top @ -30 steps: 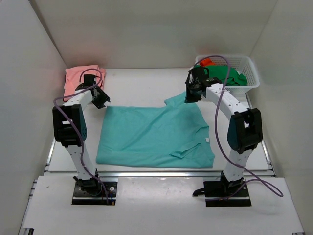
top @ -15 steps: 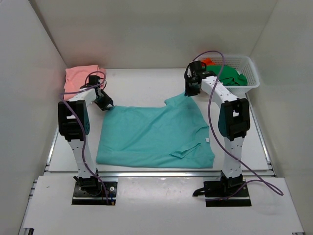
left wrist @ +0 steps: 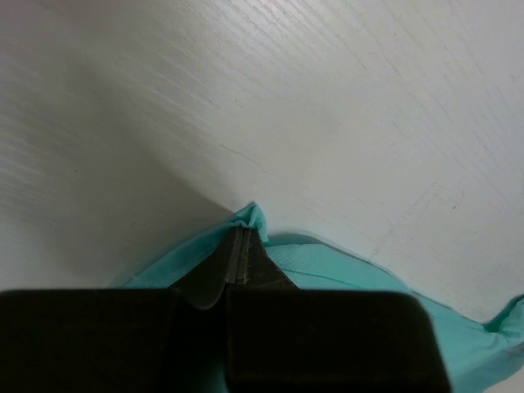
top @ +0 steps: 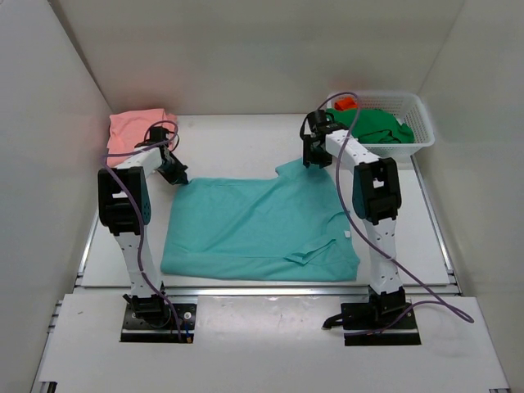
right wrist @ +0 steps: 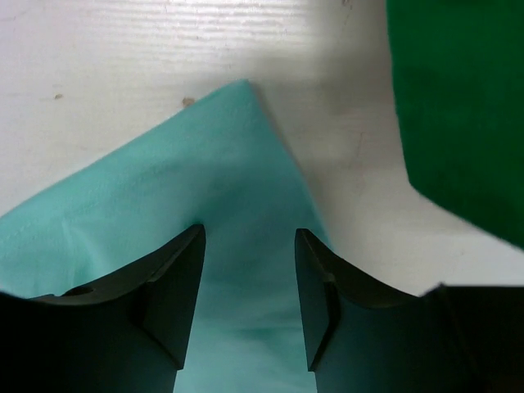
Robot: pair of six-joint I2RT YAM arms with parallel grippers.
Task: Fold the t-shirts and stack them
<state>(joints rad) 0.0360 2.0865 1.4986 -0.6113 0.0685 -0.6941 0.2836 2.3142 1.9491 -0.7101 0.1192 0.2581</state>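
A teal t-shirt (top: 262, 225) lies spread flat on the table. My left gripper (top: 180, 178) is at its far left corner, shut on that teal corner (left wrist: 250, 219), which pokes out past the fingertips. My right gripper (top: 309, 160) hovers over the shirt's far right sleeve tip (right wrist: 237, 147), open, with cloth showing between the jaws but not pinched. A salmon pink t-shirt (top: 135, 127) lies folded at the far left. A dark green t-shirt (top: 378, 125) sits in the basket and shows in the right wrist view as dark green cloth (right wrist: 458, 106).
A white mesh basket (top: 409, 115) stands at the far right, holding the green shirt and something orange (top: 345, 103). White walls close in the table on three sides. The arm bases are bolted at the near edge.
The left gripper moved down to the teal shirt's corner and shut on it. The right gripper opened, let go of the sleeve tip and moved down toward the shirt.
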